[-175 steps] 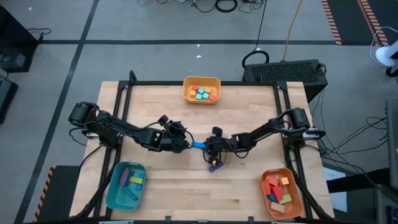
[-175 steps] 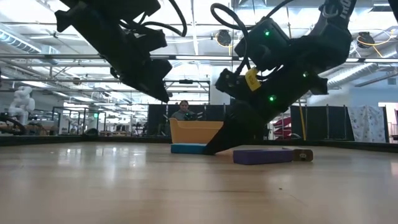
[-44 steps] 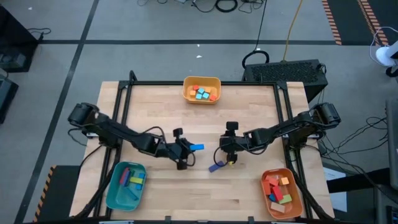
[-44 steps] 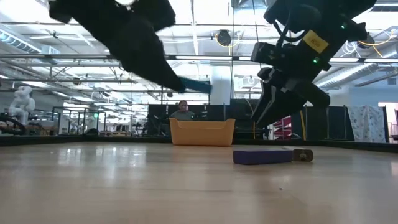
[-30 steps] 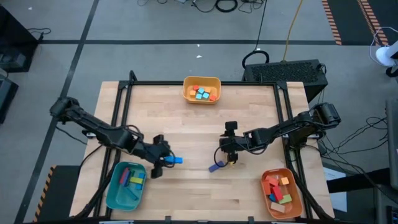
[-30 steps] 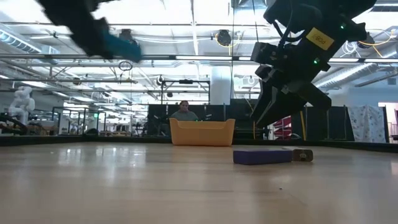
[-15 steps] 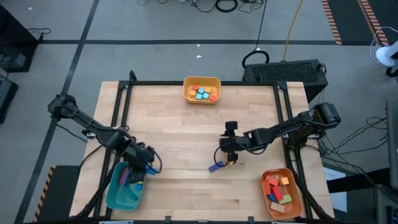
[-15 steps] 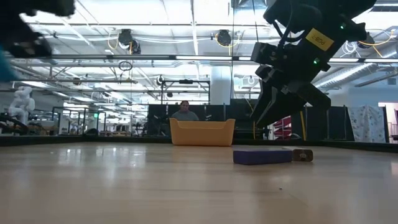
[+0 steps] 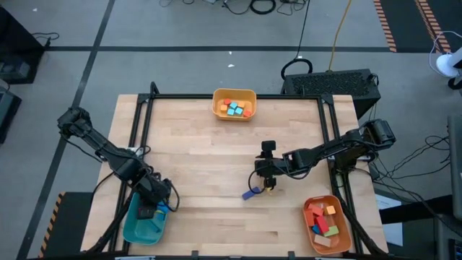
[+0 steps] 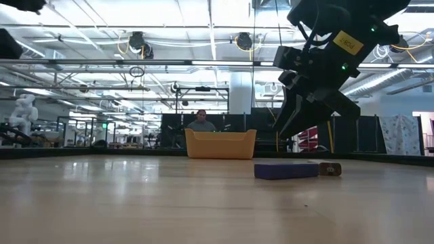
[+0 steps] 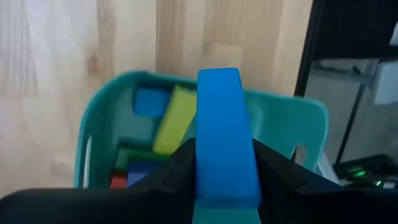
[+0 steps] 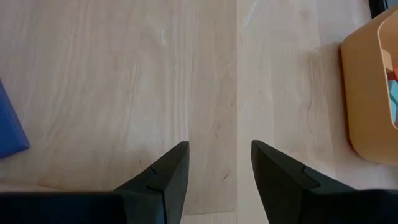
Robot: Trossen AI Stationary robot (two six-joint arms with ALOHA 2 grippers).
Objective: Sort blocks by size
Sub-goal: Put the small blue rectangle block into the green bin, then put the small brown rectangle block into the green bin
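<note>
My left gripper (image 11: 225,180) holds the long blue bar (image 11: 225,137) above the teal tray (image 11: 311,118); released askew, it could catch the rim and tip out. Right gripper (image 12: 219,168) hangs parted and empty beside the purple block (image 9: 250,193).

In the high view the left gripper (image 9: 151,206) covers part of the teal tray (image 9: 137,230), so the blocks under it are hidden. The long blue bar (image 11: 225,137) in the left wrist view hides the tray's middle. A red block (image 11: 118,181) there shows only as a sliver. In the right wrist view a blue-purple block (image 12: 10,130) and the yellow tray (image 12: 367,93) are cut by the edges. The small tan piece (image 10: 330,169) behind the purple block (image 10: 286,170) is too small to tell.
</note>
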